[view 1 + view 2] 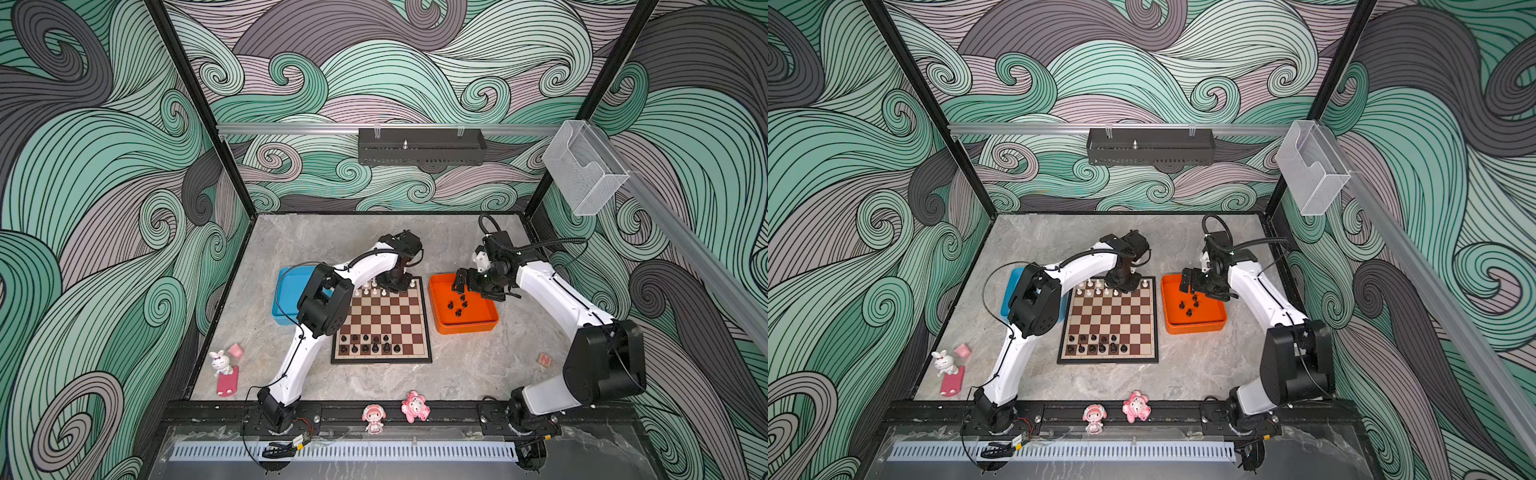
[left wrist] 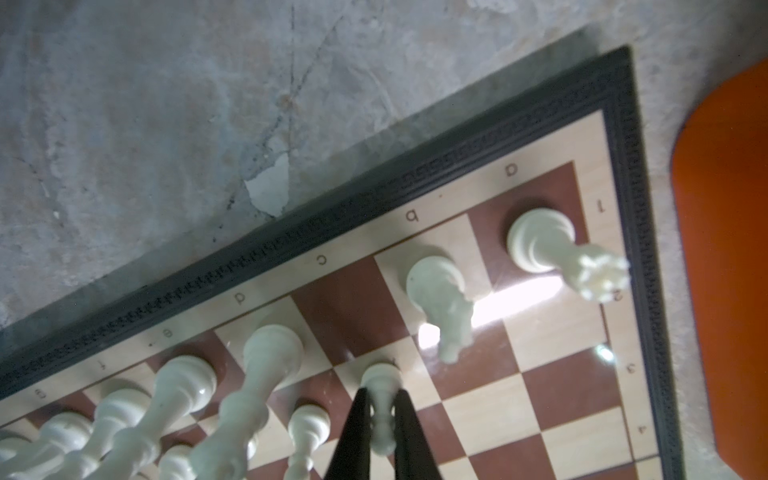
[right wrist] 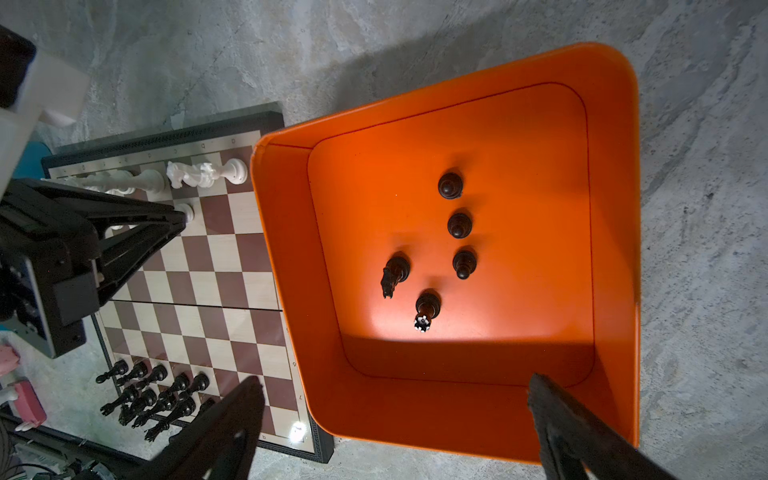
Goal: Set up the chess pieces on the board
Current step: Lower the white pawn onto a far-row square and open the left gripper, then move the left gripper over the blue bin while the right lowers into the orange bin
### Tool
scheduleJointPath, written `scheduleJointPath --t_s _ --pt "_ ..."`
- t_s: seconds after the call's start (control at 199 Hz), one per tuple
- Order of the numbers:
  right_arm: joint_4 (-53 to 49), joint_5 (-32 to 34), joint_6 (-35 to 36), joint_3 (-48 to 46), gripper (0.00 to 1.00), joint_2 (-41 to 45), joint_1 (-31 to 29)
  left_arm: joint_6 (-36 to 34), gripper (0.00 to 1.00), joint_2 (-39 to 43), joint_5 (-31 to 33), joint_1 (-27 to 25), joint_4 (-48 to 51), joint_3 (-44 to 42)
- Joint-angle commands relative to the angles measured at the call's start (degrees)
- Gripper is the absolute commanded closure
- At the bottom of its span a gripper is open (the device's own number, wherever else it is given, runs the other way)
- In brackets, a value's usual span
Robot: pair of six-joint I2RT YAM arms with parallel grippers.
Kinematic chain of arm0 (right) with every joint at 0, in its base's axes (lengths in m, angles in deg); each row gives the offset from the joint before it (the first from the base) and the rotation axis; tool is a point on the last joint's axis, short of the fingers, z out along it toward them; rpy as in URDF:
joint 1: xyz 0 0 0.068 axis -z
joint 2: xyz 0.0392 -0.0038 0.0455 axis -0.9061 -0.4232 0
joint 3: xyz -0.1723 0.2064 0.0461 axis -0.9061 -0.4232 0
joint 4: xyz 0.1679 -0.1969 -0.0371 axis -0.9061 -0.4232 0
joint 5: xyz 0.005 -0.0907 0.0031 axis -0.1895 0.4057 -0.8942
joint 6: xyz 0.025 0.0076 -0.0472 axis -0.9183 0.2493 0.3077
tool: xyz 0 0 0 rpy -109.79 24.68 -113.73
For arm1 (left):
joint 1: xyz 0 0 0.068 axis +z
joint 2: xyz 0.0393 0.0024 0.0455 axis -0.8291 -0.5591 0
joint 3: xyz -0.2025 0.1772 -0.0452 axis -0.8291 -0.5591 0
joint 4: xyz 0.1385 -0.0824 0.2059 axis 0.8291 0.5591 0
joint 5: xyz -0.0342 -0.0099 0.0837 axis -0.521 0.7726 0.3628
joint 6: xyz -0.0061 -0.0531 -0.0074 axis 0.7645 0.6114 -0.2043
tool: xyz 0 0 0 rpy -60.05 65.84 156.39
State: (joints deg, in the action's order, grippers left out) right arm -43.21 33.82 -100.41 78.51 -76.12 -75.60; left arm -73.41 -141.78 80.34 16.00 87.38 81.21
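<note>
The board [image 1: 386,316] lies mid-table, and both top views show it. White chess pieces [image 1: 373,286] stand along its far rows and black ones [image 1: 370,345] along its near rows. My left gripper [image 2: 380,392] is shut on a white pawn [image 2: 381,376], whose base is over a cream square beside another white pawn [image 2: 308,422]. A white knight [image 2: 440,286] and rook [image 2: 540,241] stand nearby. My right gripper [image 3: 395,384] hangs open and empty above the orange tray [image 3: 615,208], which holds several black pieces [image 3: 457,226].
A blue tray [image 1: 286,286] sits left of the board, partly under my left arm. A white rabbit toy [image 1: 220,361] stands near left, two pink figurines [image 1: 373,417] on the front rail, and a small block [image 1: 544,359] near right.
</note>
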Motion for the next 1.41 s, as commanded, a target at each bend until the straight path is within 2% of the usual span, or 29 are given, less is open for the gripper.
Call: scheduleJointPath --t_s 0.0,0.317,0.528,0.86,1.403 --pt "-0.6 -0.6 0.6 -0.3 0.01 -0.2 0.3 0.6 0.88 -0.3 -0.1 -0.5 2.6 0.7" --pt "-0.5 -0.7 0.5 -0.7 0.01 0.1 0.3 0.6 0.87 -0.2 0.0 -0.8 3.0 0.6" --pt "-0.4 -0.7 0.5 -0.8 0.01 0.2 0.3 0.6 0.80 -0.1 0.0 -0.9 2.7 0.6" --pt "-0.5 -0.8 0.6 -0.7 0.01 0.3 0.4 0.8 0.75 0.3 -0.1 -0.9 2.6 1.3" --pt "-0.4 -1.3 0.4 0.0 0.01 0.4 0.3 0.9 0.67 6.8 0.9 -1.0 6.2 2.9"
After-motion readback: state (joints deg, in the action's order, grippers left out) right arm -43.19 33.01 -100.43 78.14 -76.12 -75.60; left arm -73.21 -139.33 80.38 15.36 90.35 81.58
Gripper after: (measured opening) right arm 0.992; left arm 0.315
